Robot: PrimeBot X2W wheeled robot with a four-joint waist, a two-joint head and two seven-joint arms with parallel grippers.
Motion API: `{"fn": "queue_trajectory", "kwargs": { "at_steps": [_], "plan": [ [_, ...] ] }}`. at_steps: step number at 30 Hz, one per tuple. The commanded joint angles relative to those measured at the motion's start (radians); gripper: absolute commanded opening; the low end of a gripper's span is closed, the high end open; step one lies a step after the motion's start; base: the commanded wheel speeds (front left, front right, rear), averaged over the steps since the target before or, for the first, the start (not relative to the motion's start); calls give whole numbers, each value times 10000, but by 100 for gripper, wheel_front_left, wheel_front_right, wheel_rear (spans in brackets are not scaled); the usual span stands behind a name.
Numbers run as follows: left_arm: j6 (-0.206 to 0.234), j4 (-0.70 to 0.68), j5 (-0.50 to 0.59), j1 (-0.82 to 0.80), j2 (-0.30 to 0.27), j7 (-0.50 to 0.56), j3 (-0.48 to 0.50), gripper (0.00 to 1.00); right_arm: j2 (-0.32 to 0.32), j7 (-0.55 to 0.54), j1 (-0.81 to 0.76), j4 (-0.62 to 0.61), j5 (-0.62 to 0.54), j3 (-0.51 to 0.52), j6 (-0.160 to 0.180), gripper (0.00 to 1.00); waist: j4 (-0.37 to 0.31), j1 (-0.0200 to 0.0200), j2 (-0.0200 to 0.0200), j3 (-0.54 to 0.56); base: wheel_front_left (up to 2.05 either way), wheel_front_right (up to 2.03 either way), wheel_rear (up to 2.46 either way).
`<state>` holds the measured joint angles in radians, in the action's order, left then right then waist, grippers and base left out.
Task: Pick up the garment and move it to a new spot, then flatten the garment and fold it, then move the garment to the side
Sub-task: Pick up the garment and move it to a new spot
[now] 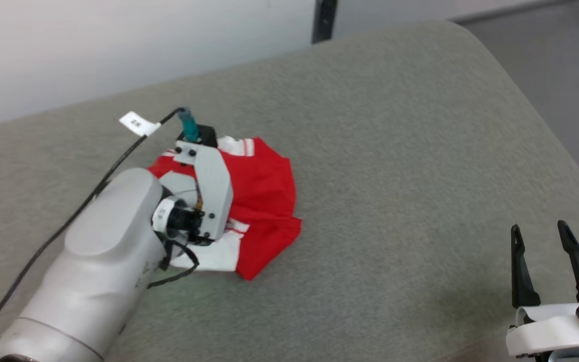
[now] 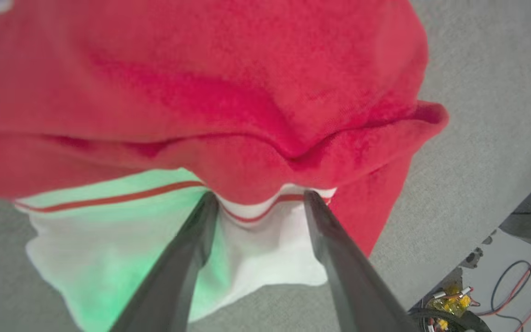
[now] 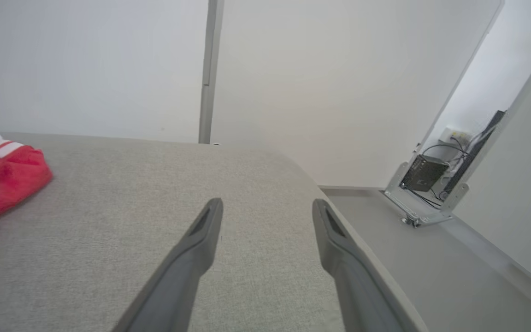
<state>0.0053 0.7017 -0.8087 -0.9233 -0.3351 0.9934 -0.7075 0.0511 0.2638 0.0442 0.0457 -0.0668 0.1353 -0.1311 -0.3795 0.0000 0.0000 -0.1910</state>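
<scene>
A: Which step is going on here?

B: The release after the first pick-up, I'd judge. The left gripper (image 2: pixel 260 196) is standing wide apart with its tips above the garment (image 1: pixel 264 201), clamping nothing. The right gripper (image 1: pixel 539 227) is hovering open and empty by the near right edge.

A: And where is the garment lying?

B: It's sitting crumpled on the left half of the grey woven cushion (image 1: pixel 395 125), well inside its far edge. It's a soft red knit with white striped hems. The next move is calling for the fingers to lift clear of the garment.

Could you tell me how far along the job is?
The first pick-up and set-down are done: the garment lies crumpled on the grey surface. In hand: the left gripper, open, is rising clear of the garment. Flattening, folding and setting aside remain; the right gripper hangs open.
</scene>
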Motion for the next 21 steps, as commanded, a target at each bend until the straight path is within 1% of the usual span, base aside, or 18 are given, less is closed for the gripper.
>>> {"fn": "queue_trajectory", "kwargs": {
  "at_steps": [1, 3, 5, 6, 9, 10, 12, 15, 21],
  "plan": [
    [-55, -124, 22, 68, 15, -186, 24, 100, -15, 11, -160, -1, -74, 13, 6, 100, 831, 0, 0, 818, 0, 0, 0],
    [-212, -374, 124, 79, 33, -465, -53, 100, -12, 11, -235, -5, -168, 2, 6, 100, 1116, 0, 0, 1078, 0, 0, 0],
    [-188, -527, 117, 141, 69, -759, 16, 100, -14, 11, -329, -28, -218, -21, 6, 100, 1399, 0, 0, 1305, 0, 0, 0],
    [-275, -638, 99, 194, 110, -912, 19, 100, -14, 13, -377, -64, -228, -13, 6, 100, 1550, 0, 0, 1431, 0, 0, 0],
    [-466, -1026, 105, 339, 17, -1446, 103, 100, -11, 11, -437, -124, -294, -121, 6, 100, 1889, 0, 0, 1698, 0, 0, 0],
    [-619, -1232, 91, 392, -17, -1713, 124, 100, -12, 13, -461, -198, -294, -160, 6, 100, 1995, 0, 0, 1780, 0, 0, 0],
    [-691, -1569, 84, 518, -206, -2331, 326, 100, -11, 11, -584, -321, -232, -192, 6, 100, 2205, 0, 0, 1921, 0, 0, 0],
    [-884, -2252, 283, 784, -528, -3576, 552, 100, -15, 11, -641, -523, -175, -255, 6, 100, 2486, 0, 0, 2065, 0, 0, 0],
    [-1024, -3660, 633, 2000, -1209, -6469, 1149, 100, -12, 13, -911, -670, -113, -414, 6, 100, 3007, 0, 0, 2347, 0, 0, 0]
  ]
}}
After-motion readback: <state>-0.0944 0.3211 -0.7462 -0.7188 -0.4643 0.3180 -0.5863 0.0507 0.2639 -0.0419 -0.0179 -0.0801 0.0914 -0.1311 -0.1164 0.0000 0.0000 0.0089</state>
